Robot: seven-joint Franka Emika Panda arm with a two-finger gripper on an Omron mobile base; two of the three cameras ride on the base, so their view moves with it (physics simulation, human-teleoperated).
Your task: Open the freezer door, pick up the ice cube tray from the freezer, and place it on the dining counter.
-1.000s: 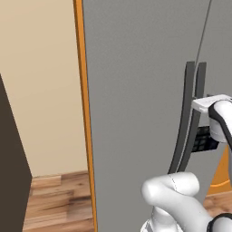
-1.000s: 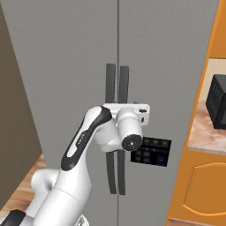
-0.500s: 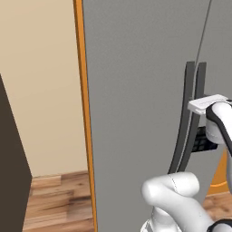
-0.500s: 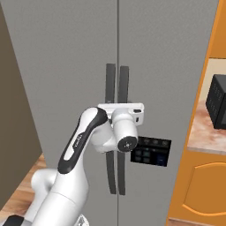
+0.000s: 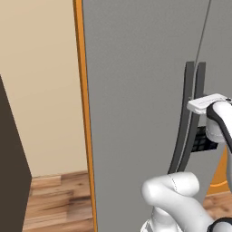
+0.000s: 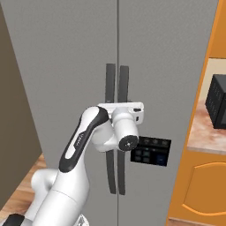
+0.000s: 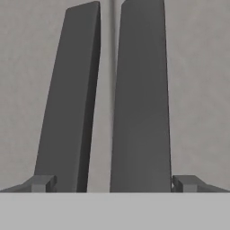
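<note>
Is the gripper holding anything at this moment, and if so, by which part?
Nothing is held. The gripper is open, its fingertips outside both door handles.

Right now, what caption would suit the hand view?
Open gripper facing two dark vertical handles on the closed grey freezer door.

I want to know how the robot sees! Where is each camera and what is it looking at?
Left base view: behind the arm on its left, facing the freezer door; the white arm rises lower right.
Right base view: behind on its right, facing both handles; the arm rises lower left.
Hand view: on the hand, close to the handles; the open gripper straddles them.
All views share the two dark handles.
</note>
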